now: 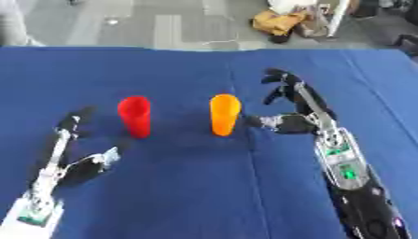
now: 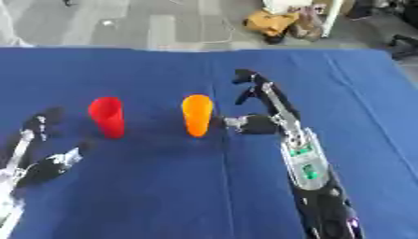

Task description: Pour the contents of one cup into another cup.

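1. Left eye view: the blue cloth-covered table [image 1: 204, 196] fills most of the picture, and its far edge runs across the top, with grey floor beyond. Wide bare cloth lies near, far and to both sides of the cups.
2. Left eye view: a red plastic cup [image 1: 135, 116] and an orange plastic cup [image 1: 225, 114] stand upright side by side near the middle, apart from each other, the red one on the left. The red cup's inside can be partly seen.
3. Left eye view: the black right hand [image 1: 294, 114] lies just right of the orange cup, fingers spread and fairly straight toward the far side, thumb pointing at the cup, gripping nothing. Whether the thumb touches the cup cannot be told.
4. Right eye view: the left hand [image 2: 37, 154] rests at the near left, left of and nearer than the red cup, apart from it, fingers straight and thumb spread, holding nothing.
5. Right eye view: bare cloth separates the right forearm from the table's right edge.
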Robot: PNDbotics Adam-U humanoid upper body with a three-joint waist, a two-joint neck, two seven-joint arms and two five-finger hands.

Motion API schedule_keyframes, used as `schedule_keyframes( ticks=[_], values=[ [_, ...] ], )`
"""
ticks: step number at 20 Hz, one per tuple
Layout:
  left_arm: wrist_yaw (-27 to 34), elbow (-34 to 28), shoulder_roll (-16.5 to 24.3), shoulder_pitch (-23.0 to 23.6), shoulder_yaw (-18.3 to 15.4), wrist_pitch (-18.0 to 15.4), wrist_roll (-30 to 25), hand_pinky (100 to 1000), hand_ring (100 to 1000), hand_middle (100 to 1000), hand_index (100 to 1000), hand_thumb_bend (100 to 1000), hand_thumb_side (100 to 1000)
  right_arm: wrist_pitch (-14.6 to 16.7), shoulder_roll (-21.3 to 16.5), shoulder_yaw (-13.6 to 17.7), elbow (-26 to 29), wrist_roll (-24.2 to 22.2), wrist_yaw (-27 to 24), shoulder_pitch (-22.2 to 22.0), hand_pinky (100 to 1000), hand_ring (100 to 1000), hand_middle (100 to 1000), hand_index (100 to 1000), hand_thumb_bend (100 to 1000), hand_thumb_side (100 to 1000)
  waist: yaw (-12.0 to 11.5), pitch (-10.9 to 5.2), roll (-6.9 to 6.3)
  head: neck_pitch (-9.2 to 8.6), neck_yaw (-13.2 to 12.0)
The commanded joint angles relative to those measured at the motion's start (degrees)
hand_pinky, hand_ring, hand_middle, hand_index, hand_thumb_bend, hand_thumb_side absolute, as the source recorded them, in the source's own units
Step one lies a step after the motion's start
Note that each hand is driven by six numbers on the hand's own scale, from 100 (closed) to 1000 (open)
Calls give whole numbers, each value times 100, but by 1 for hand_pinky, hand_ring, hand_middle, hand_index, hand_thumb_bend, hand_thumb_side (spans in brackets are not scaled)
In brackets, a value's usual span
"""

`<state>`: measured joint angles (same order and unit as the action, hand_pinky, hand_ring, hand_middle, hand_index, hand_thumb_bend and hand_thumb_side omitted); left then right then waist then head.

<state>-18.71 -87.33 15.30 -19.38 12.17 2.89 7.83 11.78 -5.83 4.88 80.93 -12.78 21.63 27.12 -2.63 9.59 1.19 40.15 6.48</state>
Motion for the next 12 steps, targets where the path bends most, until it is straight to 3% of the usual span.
schedule_keyframes(
  ticks=[1, 12],
  values=[
    [18, 282, -24, -238, 30, -54, 184, 784, 872, 846, 910, 737, 521, -1, -84, 18, 62, 31, -28, 50, 769, 536, 743, 912, 848, 378, 15, -65, -14, -44, -2],
    [-11, 1399, -175, -975, 5, -346, 467, 781, 867, 840, 911, 730, 521, 3, -64, 8, 77, 26, -39, 60, 767, 537, 743, 912, 842, 387, 67, -11, -15, -57, -21]
  ],
)
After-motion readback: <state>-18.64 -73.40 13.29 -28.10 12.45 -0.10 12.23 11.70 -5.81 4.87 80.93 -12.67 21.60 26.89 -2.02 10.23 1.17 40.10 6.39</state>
